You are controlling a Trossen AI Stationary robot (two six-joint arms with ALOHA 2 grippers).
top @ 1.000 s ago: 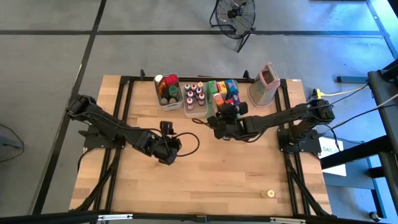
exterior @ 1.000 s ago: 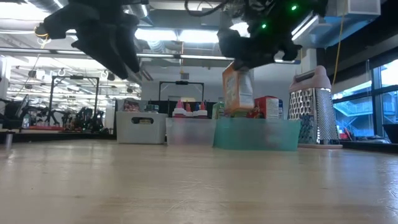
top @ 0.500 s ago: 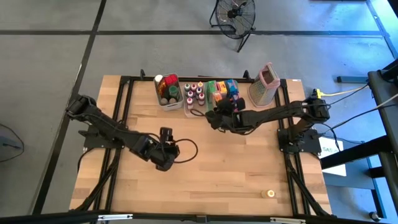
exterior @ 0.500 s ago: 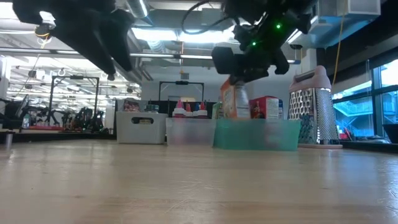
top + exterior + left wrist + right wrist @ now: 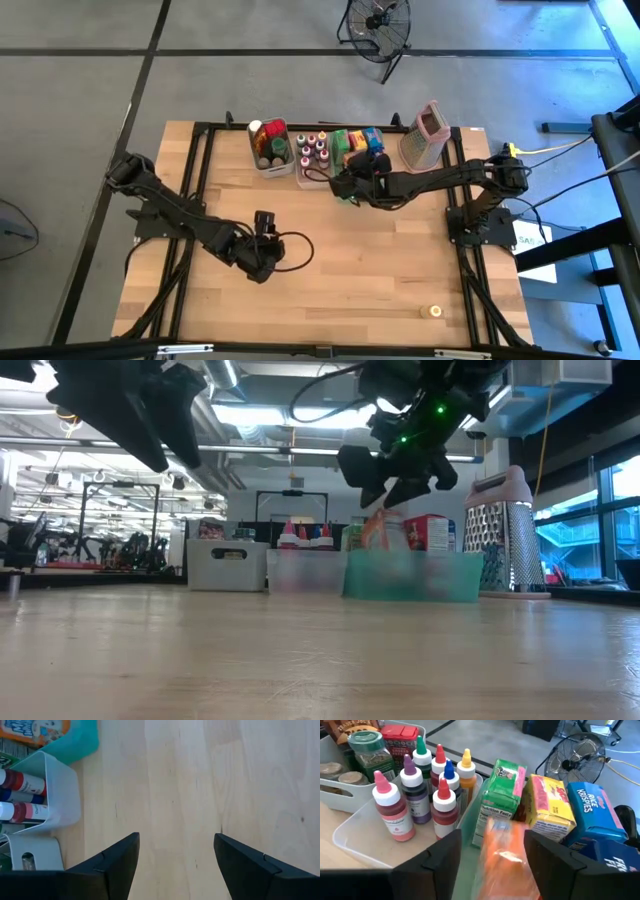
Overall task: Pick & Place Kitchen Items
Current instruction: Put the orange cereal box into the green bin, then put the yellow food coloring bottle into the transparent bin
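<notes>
I am holding my right pincer [image 5: 346, 186] over the green tray [image 5: 420, 586] at the back of the table, fingers spread. The orange box [image 5: 507, 852] is sitting loose between them, not pinched, and I judge it is dropping in among the other groceries. It is going beside the green packet [image 5: 502, 785] and the yellow box [image 5: 550, 805], with the blue box [image 5: 592, 805] just beyond. I reckon it is light, stiff cardboard with slick faces that dents under a hard squeeze. A gentle hold across the two broad faces near the top would suit it. My right wrist view is showing the gap between my fingers and the box. The low view is showing the box leaning inside the tray below my fingers. From above, my own arm is hiding it. My left pincer [image 5: 258, 256] is waiting, spread and holding nothing, over bare wood well away from the tray.
</notes>
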